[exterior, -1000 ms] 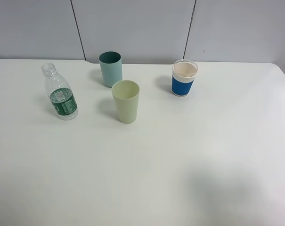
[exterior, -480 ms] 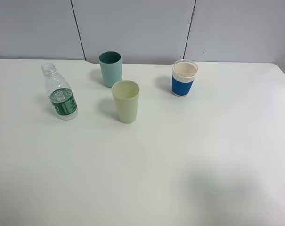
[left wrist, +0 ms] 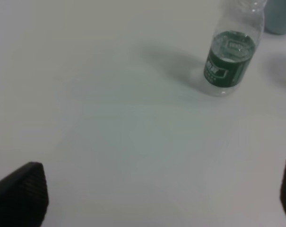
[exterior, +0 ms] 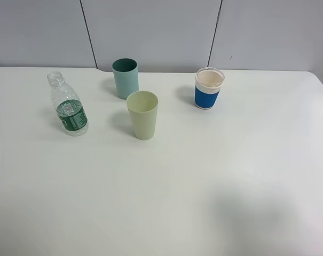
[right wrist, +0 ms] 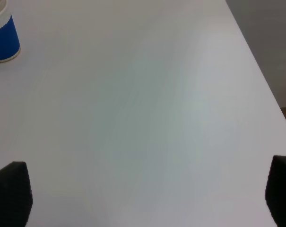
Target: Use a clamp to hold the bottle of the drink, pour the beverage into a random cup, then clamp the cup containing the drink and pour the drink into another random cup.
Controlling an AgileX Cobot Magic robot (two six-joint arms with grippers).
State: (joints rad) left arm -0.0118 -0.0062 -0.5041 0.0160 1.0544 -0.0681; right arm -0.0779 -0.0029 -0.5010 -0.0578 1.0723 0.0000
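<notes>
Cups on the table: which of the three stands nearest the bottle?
The pale yellow-green tumbler, just right of the bottle. The teal cup sits farther back; the blue-banded white cup is farthest right.

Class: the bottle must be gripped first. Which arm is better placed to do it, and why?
Left. The bottle stands on the table's left side and shows in the left wrist view, ahead of the open left gripper. The right wrist view shows only the blue-banded cup.
</notes>
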